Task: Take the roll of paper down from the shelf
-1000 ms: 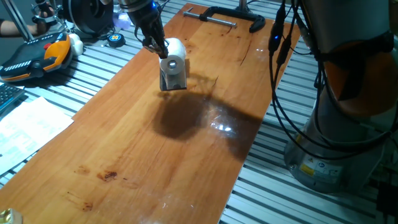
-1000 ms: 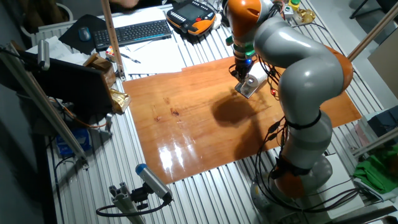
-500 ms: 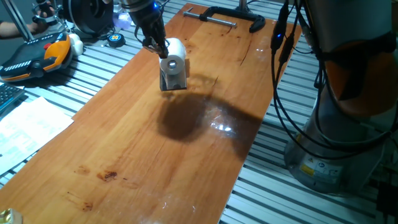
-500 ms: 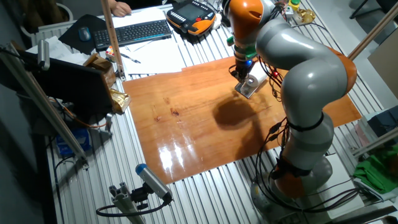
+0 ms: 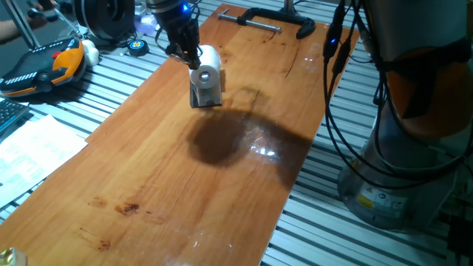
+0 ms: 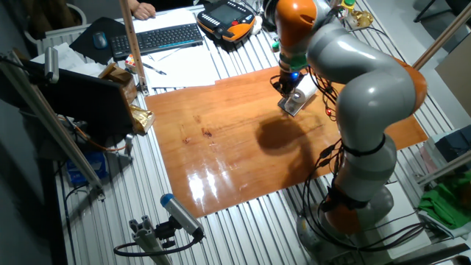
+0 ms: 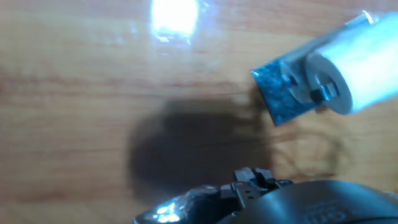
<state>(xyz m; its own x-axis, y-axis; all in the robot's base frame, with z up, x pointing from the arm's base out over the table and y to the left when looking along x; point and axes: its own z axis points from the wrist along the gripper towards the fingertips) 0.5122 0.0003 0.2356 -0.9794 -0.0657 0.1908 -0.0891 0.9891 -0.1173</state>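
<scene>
The roll of paper (image 5: 207,65) is a small white cylinder lying on top of the shelf (image 5: 206,96), a small dark grey metal stand at the far part of the wooden table (image 5: 170,177). My gripper (image 5: 190,57) hangs at the roll's left side, close against it. Its fingers look pressed together into one narrow dark tip and hold nothing. The other fixed view shows the roll (image 6: 299,96) just below the gripper (image 6: 289,81). In the hand view the roll (image 7: 360,62) and the shelf's plate (image 7: 280,99) lie at the upper right, outside the fingers' line.
A black clamp (image 5: 270,21) lies at the table's far end. Black cables (image 5: 332,96) hang by the right edge next to the robot's base (image 5: 414,148). An orange and black pendant (image 5: 44,65) and papers (image 5: 37,148) lie to the left, off the table.
The arm has shifted slightly, but the gripper has stayed in place. The roll and the shelf have not moved.
</scene>
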